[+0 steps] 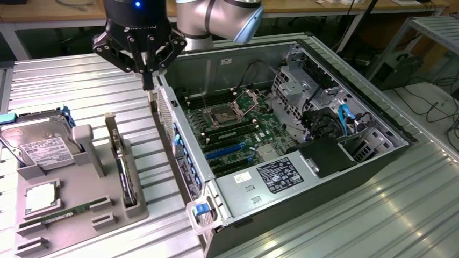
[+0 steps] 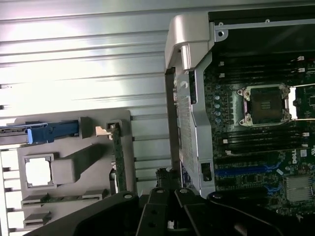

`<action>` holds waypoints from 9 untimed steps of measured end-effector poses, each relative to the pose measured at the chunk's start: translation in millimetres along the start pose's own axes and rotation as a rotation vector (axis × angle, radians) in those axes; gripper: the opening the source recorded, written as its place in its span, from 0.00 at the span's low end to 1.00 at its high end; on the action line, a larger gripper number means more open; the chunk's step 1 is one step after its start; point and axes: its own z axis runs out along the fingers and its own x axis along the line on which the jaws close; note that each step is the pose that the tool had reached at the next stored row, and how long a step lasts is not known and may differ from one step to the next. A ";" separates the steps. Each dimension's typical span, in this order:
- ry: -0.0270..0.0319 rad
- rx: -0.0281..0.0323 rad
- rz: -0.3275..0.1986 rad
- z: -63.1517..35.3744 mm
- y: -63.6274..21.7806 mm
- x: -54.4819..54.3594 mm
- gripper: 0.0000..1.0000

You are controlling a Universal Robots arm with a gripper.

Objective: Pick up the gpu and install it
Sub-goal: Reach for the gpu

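Ribbed metal desk (image 1: 72, 80) carries a grey tray (image 1: 90, 185) and an open computer case (image 1: 208, 64). On the tray, the gpu (image 1: 123, 172) stands on edge in a slot, its pale bracket at the end nearer the pincer (image 1: 148, 80). That pincer hangs clenched above the gap between tray and case, seemingly holding nothing.

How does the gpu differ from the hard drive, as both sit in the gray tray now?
The gpu is a thin dark card; the hard drive is a boxy silver block with a white label. The gpu stands on its long edge in a narrow slot, while the hard drive lies tilted, with its broad labelled face showing. The gpu sits nearer the computer case than the hard drive does. Both rest in the gray tray, and the claw holds neither.
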 end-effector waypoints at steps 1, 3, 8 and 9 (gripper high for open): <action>0.0000 0.0000 0.000 -0.2 -0.6 6.0 0.11; 0.0000 0.0000 0.000 -0.4 -1.5 15.9 0.11; 0.0000 0.0000 0.000 -0.7 -2.2 23.4 0.11; 0.0000 0.0000 0.000 -0.7 -2.4 25.5 0.11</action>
